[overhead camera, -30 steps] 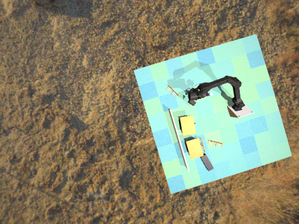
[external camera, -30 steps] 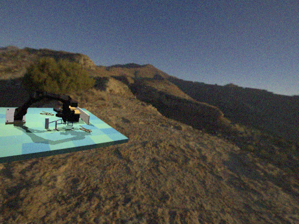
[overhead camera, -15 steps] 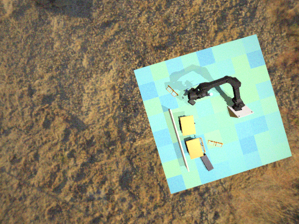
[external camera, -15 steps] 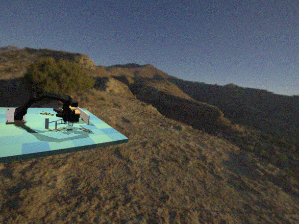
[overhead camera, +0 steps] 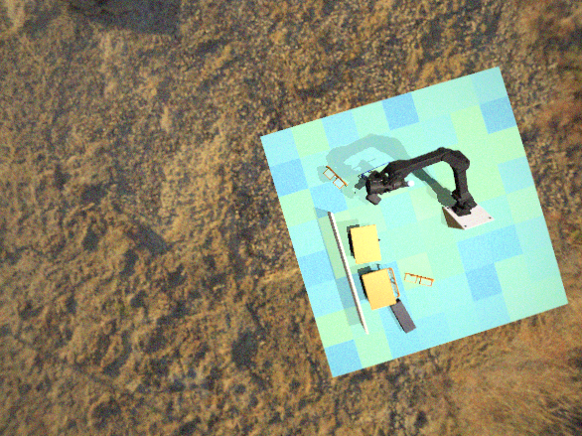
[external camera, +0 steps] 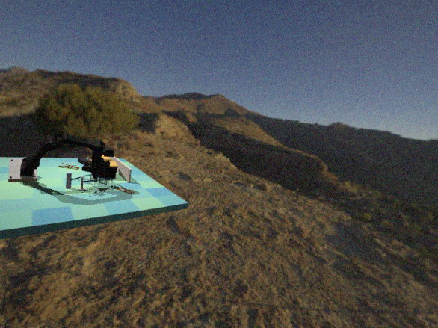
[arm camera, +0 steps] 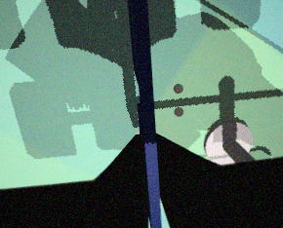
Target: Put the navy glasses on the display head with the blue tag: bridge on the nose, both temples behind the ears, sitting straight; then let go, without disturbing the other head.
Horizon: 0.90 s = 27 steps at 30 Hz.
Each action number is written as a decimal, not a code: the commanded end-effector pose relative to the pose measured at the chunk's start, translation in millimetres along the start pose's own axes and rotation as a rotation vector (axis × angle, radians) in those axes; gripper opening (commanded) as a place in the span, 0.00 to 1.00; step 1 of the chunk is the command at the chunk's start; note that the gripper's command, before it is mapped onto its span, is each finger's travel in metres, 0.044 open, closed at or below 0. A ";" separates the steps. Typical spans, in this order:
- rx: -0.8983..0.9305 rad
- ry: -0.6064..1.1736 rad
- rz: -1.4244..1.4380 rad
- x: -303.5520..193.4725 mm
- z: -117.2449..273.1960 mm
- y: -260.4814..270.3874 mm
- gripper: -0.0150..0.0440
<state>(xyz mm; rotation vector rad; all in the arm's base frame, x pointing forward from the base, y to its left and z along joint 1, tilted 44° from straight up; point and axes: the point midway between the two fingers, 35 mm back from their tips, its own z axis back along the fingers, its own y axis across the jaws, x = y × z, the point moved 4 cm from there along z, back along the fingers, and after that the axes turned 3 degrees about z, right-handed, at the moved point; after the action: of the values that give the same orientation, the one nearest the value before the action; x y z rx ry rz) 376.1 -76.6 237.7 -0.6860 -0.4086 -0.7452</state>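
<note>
My gripper [arm camera: 145,142] is shut on the navy glasses [arm camera: 152,177] [overhead camera: 363,177]; one navy bar runs between the fingertips in the wrist view. The glasses hang under the gripper above the table, largely hidden by the arm in the top view. Two display heads with flat yellow tops stand apart: one head [overhead camera: 364,243] is nearer the gripper, the other head [overhead camera: 379,290] is farther away and has orange glasses [overhead camera: 396,283] at its front side. I cannot make out the blue tag on either head. The gripper is well away from both heads.
A long white wall [overhead camera: 348,272] stands behind the heads. A dark grey block [overhead camera: 403,316] lies beside the farther head. Loose orange glasses [overhead camera: 336,178] [overhead camera: 418,279] lie on the table. A grey post [external camera: 69,181] stands near the arm, and a pale round disc [arm camera: 239,133] shows in the wrist view.
</note>
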 end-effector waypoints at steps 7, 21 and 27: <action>0.000 0.001 0.002 -5.4 -0.2 0.8 0.25; 0.005 -0.005 0.043 -10.2 41.1 2.2 0.25; 0.005 -0.010 0.061 -12.7 58.7 1.2 0.25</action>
<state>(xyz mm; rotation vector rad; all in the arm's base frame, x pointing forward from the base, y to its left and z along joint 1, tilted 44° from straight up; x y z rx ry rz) 364.4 -35.0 264.5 -0.6894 -0.3932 -0.6871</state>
